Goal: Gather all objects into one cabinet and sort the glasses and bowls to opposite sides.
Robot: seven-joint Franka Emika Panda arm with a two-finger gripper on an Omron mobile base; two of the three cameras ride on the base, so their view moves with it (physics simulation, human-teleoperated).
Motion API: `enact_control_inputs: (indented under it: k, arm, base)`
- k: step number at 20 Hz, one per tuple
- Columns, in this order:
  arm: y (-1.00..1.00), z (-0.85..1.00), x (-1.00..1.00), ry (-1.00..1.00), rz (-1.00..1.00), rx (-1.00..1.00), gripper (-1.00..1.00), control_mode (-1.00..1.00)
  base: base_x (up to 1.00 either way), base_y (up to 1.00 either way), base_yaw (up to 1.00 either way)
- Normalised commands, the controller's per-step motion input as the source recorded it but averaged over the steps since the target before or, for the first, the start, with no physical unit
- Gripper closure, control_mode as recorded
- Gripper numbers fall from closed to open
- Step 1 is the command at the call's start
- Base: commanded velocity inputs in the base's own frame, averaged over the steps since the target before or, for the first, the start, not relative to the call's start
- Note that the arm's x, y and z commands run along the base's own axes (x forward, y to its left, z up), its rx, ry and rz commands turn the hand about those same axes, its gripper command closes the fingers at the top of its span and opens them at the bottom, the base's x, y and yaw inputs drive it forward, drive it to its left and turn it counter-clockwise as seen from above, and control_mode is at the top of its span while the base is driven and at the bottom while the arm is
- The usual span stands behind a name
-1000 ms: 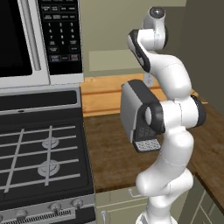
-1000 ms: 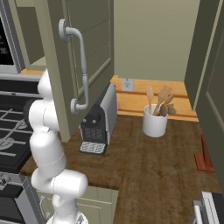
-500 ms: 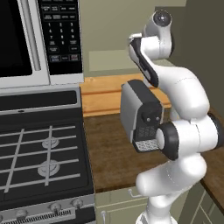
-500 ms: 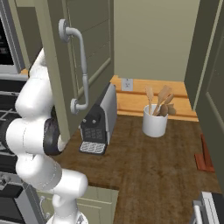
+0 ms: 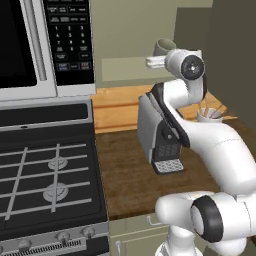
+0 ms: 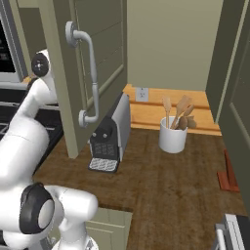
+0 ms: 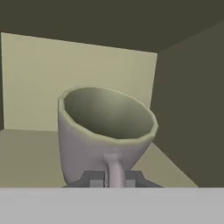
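Inside the olive cabinet (image 7: 183, 109), the raised arm's gripper (image 7: 111, 178) pinches the tilted grey mug (image 7: 105, 131) by its handle.

A mug (image 7: 105, 135) sits tilted inside the cabinet (image 7: 183, 105), above its shelf (image 5: 125, 67), handle toward the fingers (image 7: 94, 178). Below on the desk (image 6: 166, 180), the coffee machine (image 6: 111, 136) stands left of the crock (image 6: 173, 137), which is far right. The stove (image 5: 45, 175) lies left of the desk, under the microwave (image 5: 45, 45).
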Motion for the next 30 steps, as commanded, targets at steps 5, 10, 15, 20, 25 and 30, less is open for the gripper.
enact_control_inputs:
  k: [5, 10, 15, 20, 25, 30]
  arm:
    - [0.02, 0.25, -1.00, -0.07, 0.03, 0.00, 1.00, -1.00]
    - [0.00, 0.14, -1.00, 0.14, 0.08, 0.00, 1.00, -1.00]
    - [0.07, 0.00, -1.00, 0.36, 0.14, 0.00, 1.00, -1.00]
    - [0.18, -0.08, -1.00, 0.34, 0.08, 0.00, 1.00, -1.00]
    - [0.49, -0.34, -1.00, 0.22, 0.03, -0.04, 1.00, -1.00]
    - [0.19, -0.52, -0.66, 0.11, 0.00, -0.02, 1.00, -1.00]
  base:
    - [0.00, 0.00, 0.00]
    - [0.00, 0.00, 0.00]
    - [0.00, 0.00, 0.00]
    - [0.00, 0.00, 0.00]
    - [0.00, 0.00, 0.00]
    - [0.00, 0.00, 0.00]
